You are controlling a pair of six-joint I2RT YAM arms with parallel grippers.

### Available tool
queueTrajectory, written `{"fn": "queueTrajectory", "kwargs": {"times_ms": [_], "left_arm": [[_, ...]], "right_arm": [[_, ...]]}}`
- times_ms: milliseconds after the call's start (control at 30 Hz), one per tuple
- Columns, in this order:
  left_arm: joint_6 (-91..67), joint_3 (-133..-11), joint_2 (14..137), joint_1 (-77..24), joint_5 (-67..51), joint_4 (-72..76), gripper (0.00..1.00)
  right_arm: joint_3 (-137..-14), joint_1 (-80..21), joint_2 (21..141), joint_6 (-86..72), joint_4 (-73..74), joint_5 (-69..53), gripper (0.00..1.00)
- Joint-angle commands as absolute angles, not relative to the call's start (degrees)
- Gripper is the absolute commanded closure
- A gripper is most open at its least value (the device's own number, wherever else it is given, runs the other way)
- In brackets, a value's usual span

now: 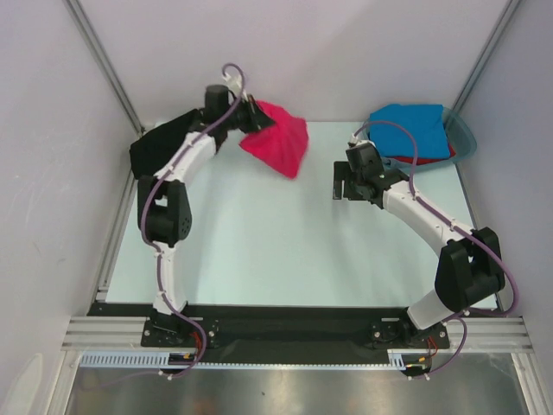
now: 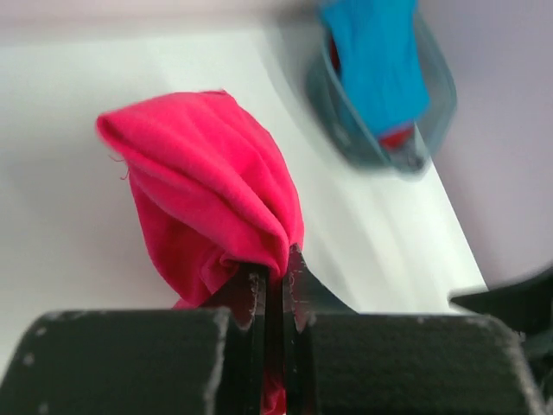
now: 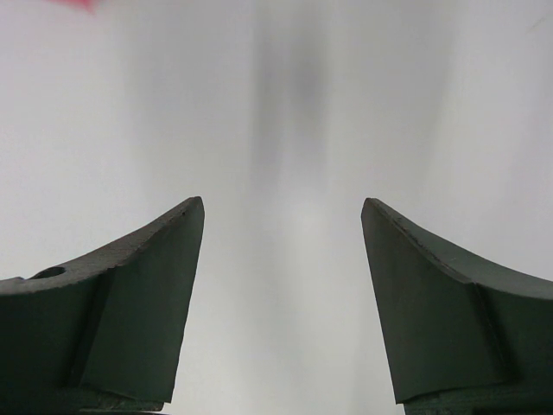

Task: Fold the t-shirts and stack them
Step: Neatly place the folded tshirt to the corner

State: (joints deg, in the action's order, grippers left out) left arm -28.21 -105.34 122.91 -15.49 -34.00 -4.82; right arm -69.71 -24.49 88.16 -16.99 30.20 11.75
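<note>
Right fingers (image 3: 147,285) are spread wide with nothing between them, only bare counter (image 1: 276,259) below. They hang over mid-counter, right of centre, well apart from any cloth. My read: the right arm is parked on standby, ready to take a corner once a shirt is laid out.

Further out, left fingers (image 2: 251,294) are pinched shut on the crimson-pink t-shirt (image 2: 207,181), with a small fold clamped at the tips. The arm is stretched to the far side of the counter. The shirt hangs off the grip as a bunched lump, draping toward centre in the top view. Can't tell whether its lower edge touches the counter. A single-point pinch suits carrying or dragging, not folding. Judgement: the step in hand is carrying it to the stack to set down, and folding of this one is done.

At the far-left edge, beside the left arm, is the black t-shirt (image 1: 160,147), flattish and partly hidden by the arm. It's possibly the start of the stack, but I can't confirm its fold.

In the far-right corner, the teal tub (image 1: 467,138) holds the blue t-shirt (image 1: 408,128) on top, with the red t-shirt (image 1: 429,158) peeking out under it. The blue one looks folded flat, but the tub still reads as the supply and two remain after pink.

Risk: a one-point hold lets the cloth twist, so it may land crooked on the stack.
</note>
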Motion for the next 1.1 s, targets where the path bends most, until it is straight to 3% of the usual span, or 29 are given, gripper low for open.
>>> {"fn": "queueTrajectory", "kwargs": {"times_ms": [0, 233, 500, 833, 900, 933, 967, 1000, 1033, 1067], "left_arm": [[-22.3, -116.7, 124.2, -9.5, -30.3, -14.2, 1.0], [-20.7, -129.4, 129.2, 4.7, -27.1, -20.9, 1.0], [-19.4, -122.8, 128.4, 17.3, -23.8, -19.8, 1.0], [-16.3, -117.8, 129.1, 21.0, -14.7, -17.9, 0.99], [-15.9, -120.3, 130.8, 21.1, -16.5, -19.6, 0.85], [-15.8, -121.5, 132.5, 21.2, -16.5, -20.6, 0.46], [-16.2, -124.4, 133.3, 21.2, -15.5, -23.6, 0.36], [-16.3, -125.1, 133.8, 21.1, -14.8, -24.5, 0.15], [-16.3, -124.6, 133.5, 21.1, -14.9, -24.5, 0.0], [-16.3, -124.3, 133.1, 21.1, -15.0, -24.5, 0.0]], "right_arm": [[-69.7, -24.2, 86.5, -16.8, 29.2, 11.3, 0.21], [-70.0, -23.8, 88.3, -16.8, 28.3, 10.3, 0.21], [-71.8, -23.6, 92.2, -16.9, 28.3, 9.0, 0.22], [-72.4, -23.7, 93.7, -17.3, 28.9, 8.5, 0.22], [-72.3, -23.7, 93.4, -17.4, 29.1, 8.3, 0.22], [-72.3, -23.6, 93.5, -17.4, 29.0, 8.2, 0.22], [-72.5, -23.7, 93.6, -17.3, 29.2, 8.2, 0.22], [-72.6, -23.6, 93.6, -17.4, 29.2, 8.3, 0.22], [-72.6, -23.6, 93.6, -17.4, 29.4, 8.3, 0.22], [-72.6, -23.6, 93.6, -17.4, 29.4, 8.3, 0.22]]}}
